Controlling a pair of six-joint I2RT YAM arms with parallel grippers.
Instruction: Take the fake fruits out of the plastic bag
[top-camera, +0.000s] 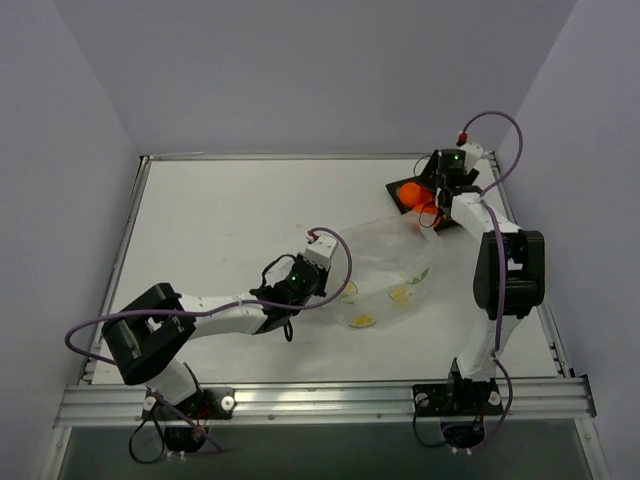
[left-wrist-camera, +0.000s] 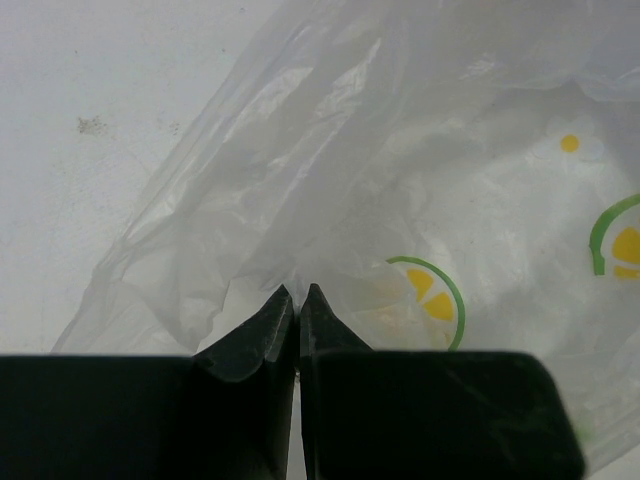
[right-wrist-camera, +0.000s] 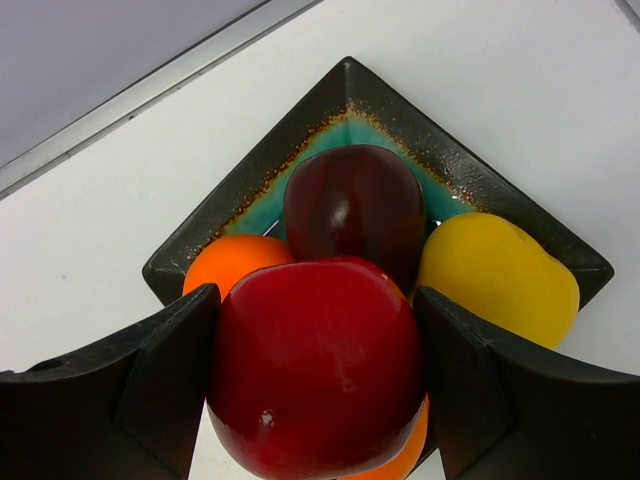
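My right gripper (right-wrist-camera: 316, 385) is shut on a glossy red apple (right-wrist-camera: 315, 340) and holds it just above the dark square tray (right-wrist-camera: 330, 95), at the far right in the top view (top-camera: 432, 205). In the tray lie a dark red fruit (right-wrist-camera: 355, 210), an orange ball (right-wrist-camera: 235, 262), a yellow pear (right-wrist-camera: 497, 275) and a second orange ball (right-wrist-camera: 405, 458) under the apple. My left gripper (left-wrist-camera: 297, 292) is shut on a fold at the edge of the clear plastic bag (left-wrist-camera: 400, 180), which lies crumpled mid-table (top-camera: 390, 265). Only printed citrus slices show in the bag.
The tray (top-camera: 393, 187) sits near the table's far right edge, beside a raised metal rim. The right arm's column (top-camera: 500, 290) stands just right of the bag. The left arm (top-camera: 220, 312) lies low across the near left of the table.
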